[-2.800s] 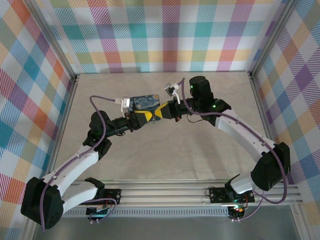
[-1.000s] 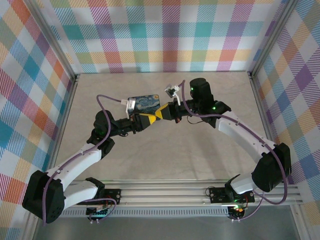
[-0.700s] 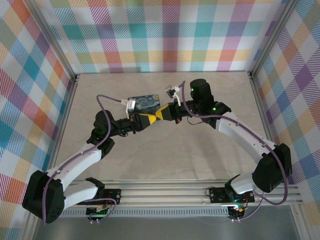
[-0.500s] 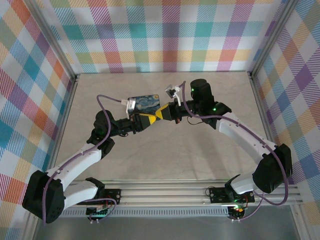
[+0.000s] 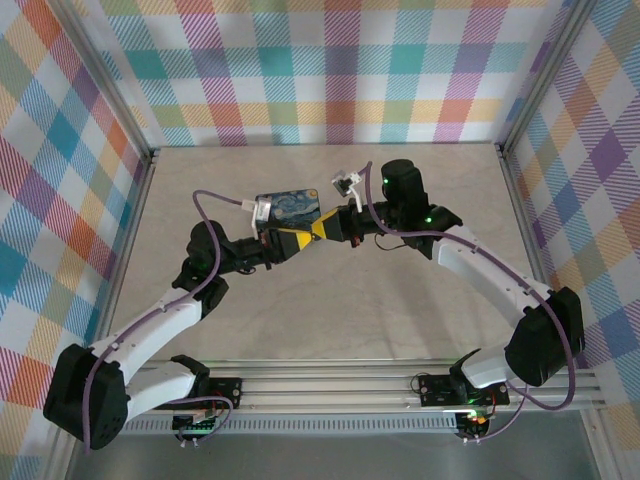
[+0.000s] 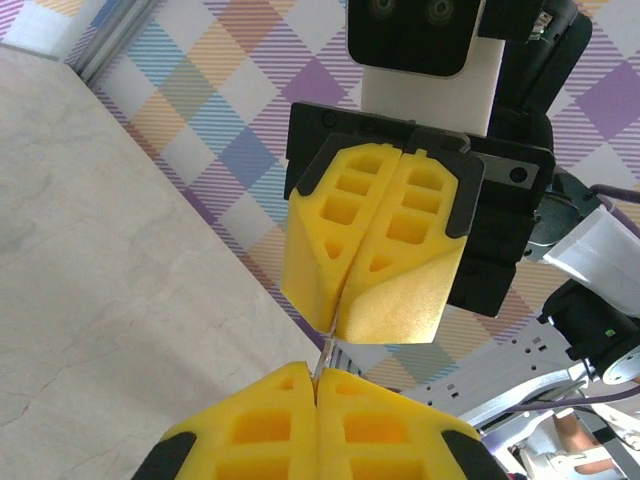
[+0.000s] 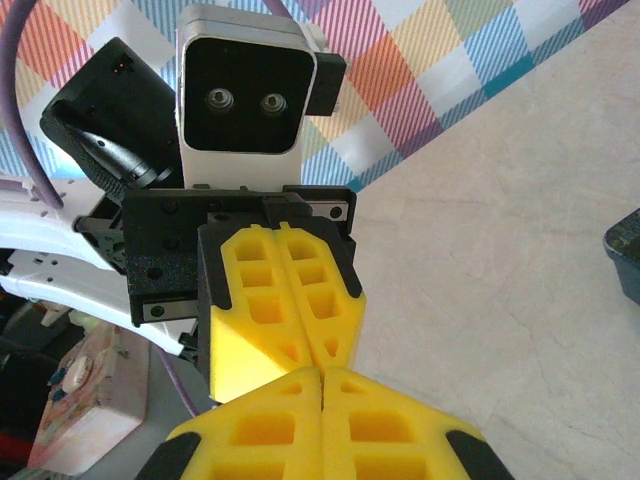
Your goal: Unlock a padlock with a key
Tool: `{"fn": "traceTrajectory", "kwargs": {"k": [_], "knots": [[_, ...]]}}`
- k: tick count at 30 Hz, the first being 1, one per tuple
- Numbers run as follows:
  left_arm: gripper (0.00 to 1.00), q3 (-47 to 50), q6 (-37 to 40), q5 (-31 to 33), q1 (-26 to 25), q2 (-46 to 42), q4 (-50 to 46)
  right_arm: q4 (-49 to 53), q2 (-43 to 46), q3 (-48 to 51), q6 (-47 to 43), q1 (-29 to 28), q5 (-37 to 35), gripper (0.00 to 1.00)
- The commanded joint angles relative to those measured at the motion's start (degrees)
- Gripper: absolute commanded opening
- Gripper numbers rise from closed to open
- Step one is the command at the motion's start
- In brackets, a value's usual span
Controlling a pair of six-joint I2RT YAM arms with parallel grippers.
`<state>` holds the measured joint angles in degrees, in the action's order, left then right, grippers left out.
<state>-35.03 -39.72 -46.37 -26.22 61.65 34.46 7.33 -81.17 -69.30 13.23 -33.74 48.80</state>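
Note:
My two grippers meet tip to tip above the middle of the table. The left gripper (image 5: 303,234) and the right gripper (image 5: 324,226) both have their yellow fingers pressed together. In the left wrist view a thin silvery metal strip (image 6: 326,352) runs from the seam of the right gripper (image 6: 340,322) into the seam of my left gripper (image 6: 317,372). I cannot tell whether this strip is the key. The right wrist view has my right gripper (image 7: 322,372) shut against the left one's fingers (image 7: 290,300). The padlock is hidden.
A dark-blue painted tin box (image 5: 290,206) lies on the table just behind the left gripper; its corner (image 7: 625,255) shows in the right wrist view. Plaid walls close in three sides. A metal rail (image 5: 330,385) runs along the near edge.
The left gripper's fingers have closed fully over the last second. Both arms have stayed almost still, tips touching.

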Motion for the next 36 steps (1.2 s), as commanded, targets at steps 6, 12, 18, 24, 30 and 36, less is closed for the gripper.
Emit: {"fn": "traceTrajectory", "kwargs": {"k": [6, 12, 18, 24, 30, 36], "knots": [[0.0, -0.4, 6.7, 2.7, 1.6, -5.2, -10.7, -1.8, 0.3, -0.2, 1.9, 0.2, -0.3, 0.42], [0.0, 0.2, 7.7, 3.6, 4.3, -5.8, -14.6, 3.1, -1.4, -2.8, 1.6, 0.4, -8.6, 0.58], [0.0, -1.7, 13.7, 8.9, 8.3, -5.9, -28.7, 13.2, -8.8, -9.0, 4.7, 0.2, -21.8, 0.54], [0.0, -1.4, 15.8, 12.6, 15.3, -5.3, -35.7, 18.2, -18.1, -15.0, 8.8, -2.3, -33.3, 0.48], [0.0, -3.9, 18.7, 18.5, 20.7, -1.8, -43.2, 24.9, -28.5, -27.1, 7.3, -2.5, -41.5, 0.51], [0.0, -7.2, 19.4, 19.4, 25.3, 7.8, -42.9, 32.3, -38.6, -39.2, 3.7, -2.6, -44.8, 0.48]]}}
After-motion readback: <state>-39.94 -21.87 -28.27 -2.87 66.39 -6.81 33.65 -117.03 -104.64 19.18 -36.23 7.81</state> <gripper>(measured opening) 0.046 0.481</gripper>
